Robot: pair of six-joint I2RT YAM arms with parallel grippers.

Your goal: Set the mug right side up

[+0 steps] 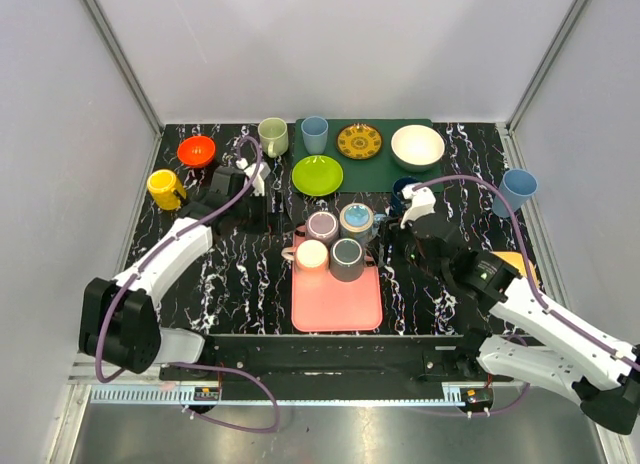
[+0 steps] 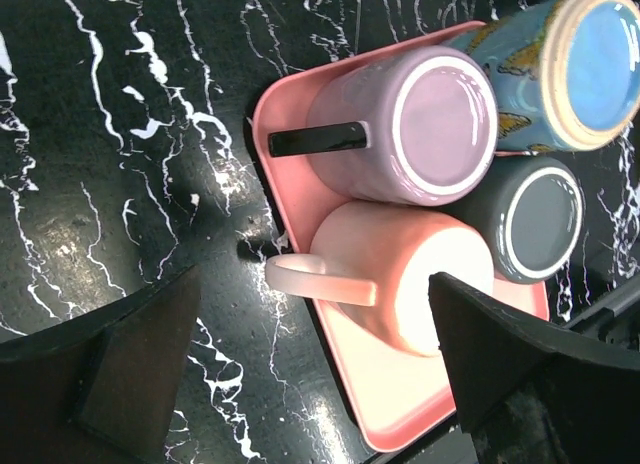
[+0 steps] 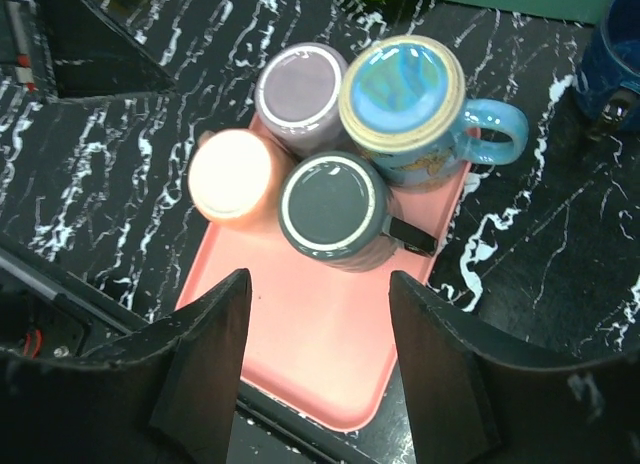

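Several mugs stand bottom up, packed together on a pink tray: a lilac mug, a blue patterned mug, a peach mug and a grey mug. My left gripper is open and empty, left of the tray. In the left wrist view its jaws sit either side of the peach mug and its handle, above them. My right gripper is open and empty, right of the tray. In the right wrist view it hovers above the bare tray, near the grey mug.
A yellow mug, an orange bowl, a cream mug and a light blue cup stand at the back left. A green plate, a patterned plate and a white bowl are behind the tray. A dark blue mug and a blue cup are at the right.
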